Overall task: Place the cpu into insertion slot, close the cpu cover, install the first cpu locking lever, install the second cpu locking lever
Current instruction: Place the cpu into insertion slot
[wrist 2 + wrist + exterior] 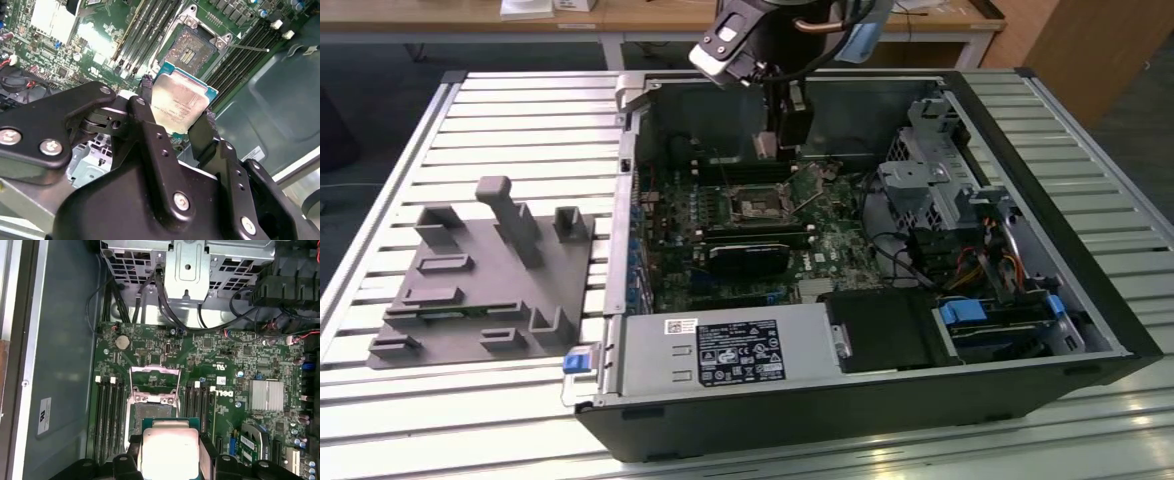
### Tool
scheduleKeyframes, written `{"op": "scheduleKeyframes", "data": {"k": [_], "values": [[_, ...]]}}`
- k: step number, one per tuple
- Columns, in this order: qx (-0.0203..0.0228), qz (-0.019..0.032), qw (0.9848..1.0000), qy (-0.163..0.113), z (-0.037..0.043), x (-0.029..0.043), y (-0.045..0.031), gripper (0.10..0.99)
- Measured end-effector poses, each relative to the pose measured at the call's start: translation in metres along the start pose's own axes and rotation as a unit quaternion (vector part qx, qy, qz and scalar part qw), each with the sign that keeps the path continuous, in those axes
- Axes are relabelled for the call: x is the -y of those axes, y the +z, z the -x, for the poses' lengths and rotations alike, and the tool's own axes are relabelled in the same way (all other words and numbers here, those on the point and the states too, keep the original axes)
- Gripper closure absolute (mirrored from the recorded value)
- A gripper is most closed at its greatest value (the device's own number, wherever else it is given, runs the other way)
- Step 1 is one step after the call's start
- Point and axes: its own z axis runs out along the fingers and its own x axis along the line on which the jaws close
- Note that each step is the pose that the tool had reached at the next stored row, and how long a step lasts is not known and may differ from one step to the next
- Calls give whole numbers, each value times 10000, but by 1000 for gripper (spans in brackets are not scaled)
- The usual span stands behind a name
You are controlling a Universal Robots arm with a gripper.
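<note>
The cpu sits clamped in the claw, near the insertion slot.

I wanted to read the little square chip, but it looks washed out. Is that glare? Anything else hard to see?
Yes: in both wrist views the cpu, gripped by the tool, bleaches pale under reflected light; in the first wrist view the finned heatsink glares too; in the exterior view the computer case is shadowed inside, beside the bright table.
</note>
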Motion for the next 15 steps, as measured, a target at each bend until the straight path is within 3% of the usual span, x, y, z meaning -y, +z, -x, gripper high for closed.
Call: {"op": "scheduleKeyframes", "data": {"k": [7, 15], "values": [[12, -54, 10000, 1, 1, 7, 90, 549], [15, 1, 10000, -1, 2, 12, 157, 549]]}}
